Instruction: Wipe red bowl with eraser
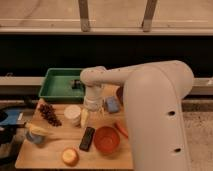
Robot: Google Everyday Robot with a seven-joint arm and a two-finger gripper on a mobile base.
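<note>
Gripper (93,106): over the wooden board (50,150); grip width cannot be told.
Around: white cup (72,114) just left, blue sponge (112,104) right.
Eraser (87,138): just in front of the gripper, long axis near-to-far, beside the red bowl (107,139).

Eraser (87,138) left of bowl (107,139); claw (93,109) behind both.

Wood table (47,151), dark wall (150,50), prob. 2 window posts (85,15).

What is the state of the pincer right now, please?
Pincer: cannot be told whether open or closed; it hangs above the wooden board, beyond the black eraser and left of the blue sponge.
</note>
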